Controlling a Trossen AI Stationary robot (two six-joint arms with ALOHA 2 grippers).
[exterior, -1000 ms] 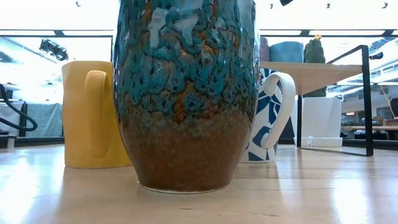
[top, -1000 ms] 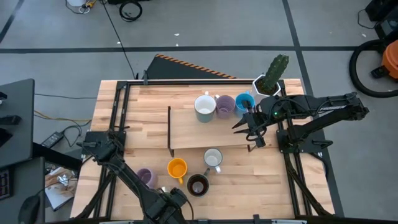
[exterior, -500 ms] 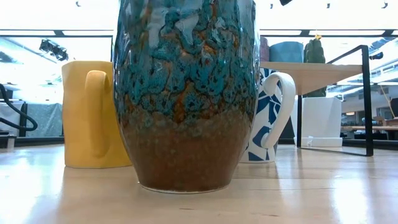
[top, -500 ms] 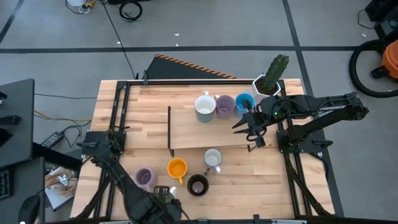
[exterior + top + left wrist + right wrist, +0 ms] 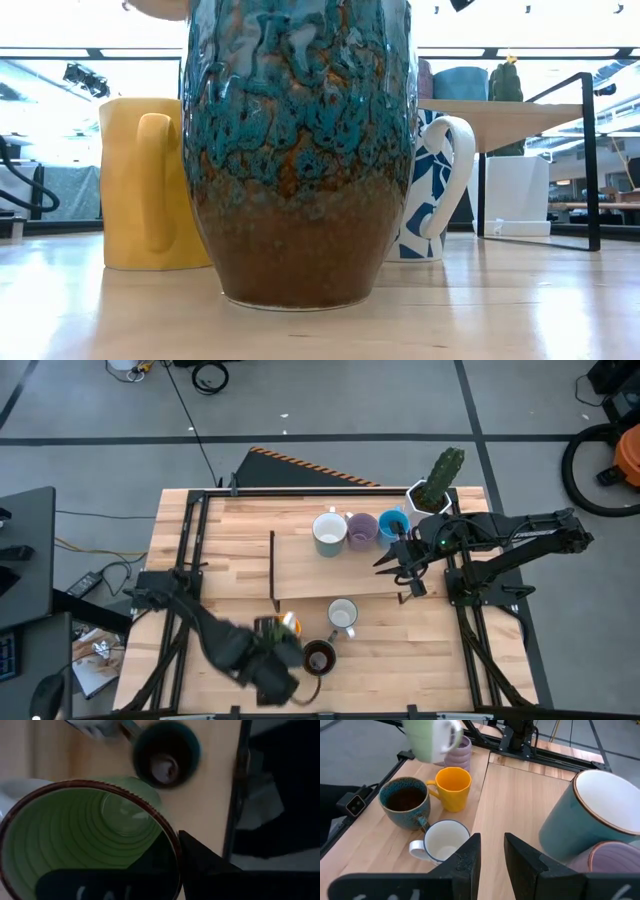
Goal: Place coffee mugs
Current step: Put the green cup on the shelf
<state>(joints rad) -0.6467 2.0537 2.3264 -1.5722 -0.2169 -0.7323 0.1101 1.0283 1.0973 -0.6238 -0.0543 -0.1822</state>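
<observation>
While the left gripper (image 5: 165,875) grips the green mug (image 5: 85,840) by its rim above the yellow mug (image 5: 165,755), the right gripper (image 5: 492,855) waits part-open beside the blue mug (image 5: 585,815).

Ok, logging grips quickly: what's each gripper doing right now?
Left gripper: shut on the green ribbed ceramic mug, carried above the table.
Right gripper: slightly open, empty, over the wooden shelf.

Cactus (image 5: 444,472) in a white hexagonal pot (image 5: 420,500) at the table's (image 5: 230,530) far right corner, raised wooden shelf (image 5: 330,572), grey tiled floor (image 5: 330,405)
</observation>
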